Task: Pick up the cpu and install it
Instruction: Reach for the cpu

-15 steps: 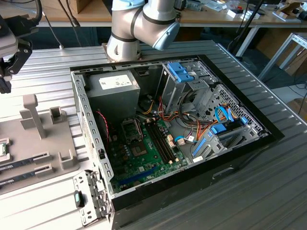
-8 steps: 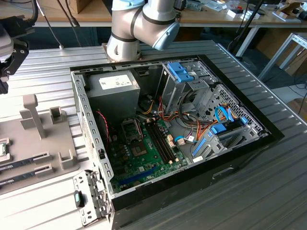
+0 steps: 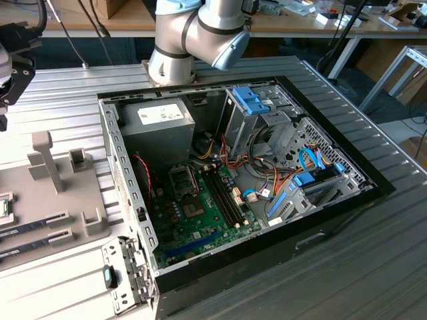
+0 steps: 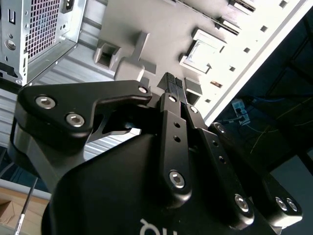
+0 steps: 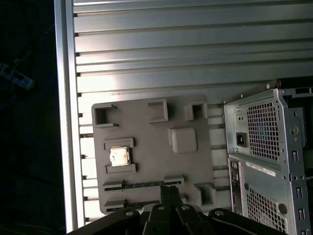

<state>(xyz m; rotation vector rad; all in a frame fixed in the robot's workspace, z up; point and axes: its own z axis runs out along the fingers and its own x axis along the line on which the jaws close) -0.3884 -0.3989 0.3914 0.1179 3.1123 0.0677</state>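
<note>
Open computer case [image 3: 253,257] lies on the ribbed metal table [image 3: 67,100]. Beside it, over the gray holder tray [image 5: 146,142], the gripper [image 5: 169,191] hangs empty, fingers pressed together. The cpu [image 5: 119,156] sits in its tray bracket, near the fingertips but clear of them.

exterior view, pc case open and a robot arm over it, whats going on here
The arm's gripper hangs closed and empty above the grey parts tray beside the open computer case. The cpu lies in its pocket on the tray, not yet picked up.
</note>
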